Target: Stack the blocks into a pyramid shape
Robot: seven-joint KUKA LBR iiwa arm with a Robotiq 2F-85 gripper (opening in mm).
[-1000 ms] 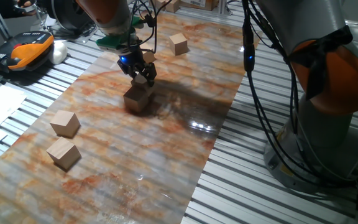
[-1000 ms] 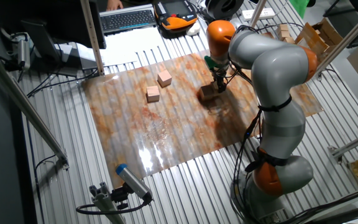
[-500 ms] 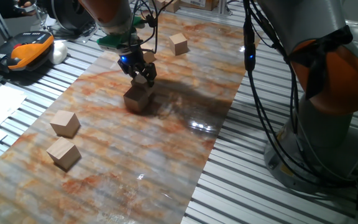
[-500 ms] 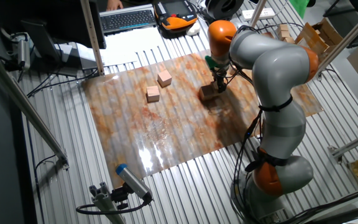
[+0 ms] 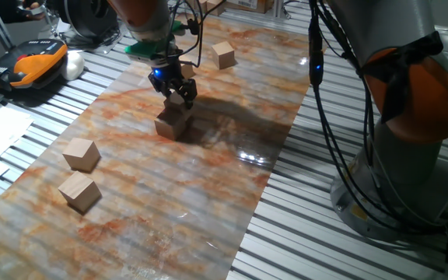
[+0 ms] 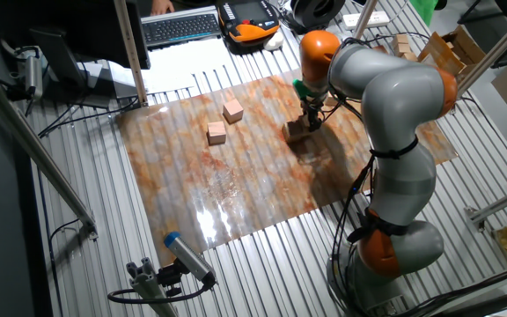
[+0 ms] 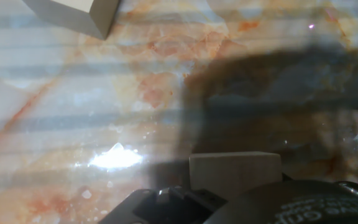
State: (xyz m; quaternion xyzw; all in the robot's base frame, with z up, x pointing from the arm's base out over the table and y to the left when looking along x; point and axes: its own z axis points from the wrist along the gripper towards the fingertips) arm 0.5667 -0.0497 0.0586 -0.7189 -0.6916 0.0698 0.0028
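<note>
The gripper (image 5: 179, 93) hangs just above a tan wooden block (image 5: 171, 123) that sits on the marbled sheet (image 5: 232, 117) covering the ribbed tabletop (image 5: 348, 249). Its dark fingers (image 5: 187, 90) are drawn in around a second small block (image 5: 176, 99), which shows between them as a pale wedge just over the top face of the lower one. From this side I cannot tell whether the held block touches the one beneath it or hangs slightly clear.

In the other fixed view the gripper (image 6: 310, 123) is at the same spot, low over the shadowed block (image 6: 296, 132), but the fingers are too small there to judge.

The hand view shows a pale block face (image 7: 235, 174) at the bottom edge, close against the dark gripper body, with a broad shadow on the sheet around it. The corner of another block (image 7: 79, 14) shows at the top left of that view.

Elsewhere, two blocks lie near each other toward the near left of the sheet, one (image 5: 81, 154) just behind the other (image 5: 79, 191). A further block (image 5: 223, 54) rests well apart at the far end of the sheet. No stepped pile of more than two cubes is built.
</note>
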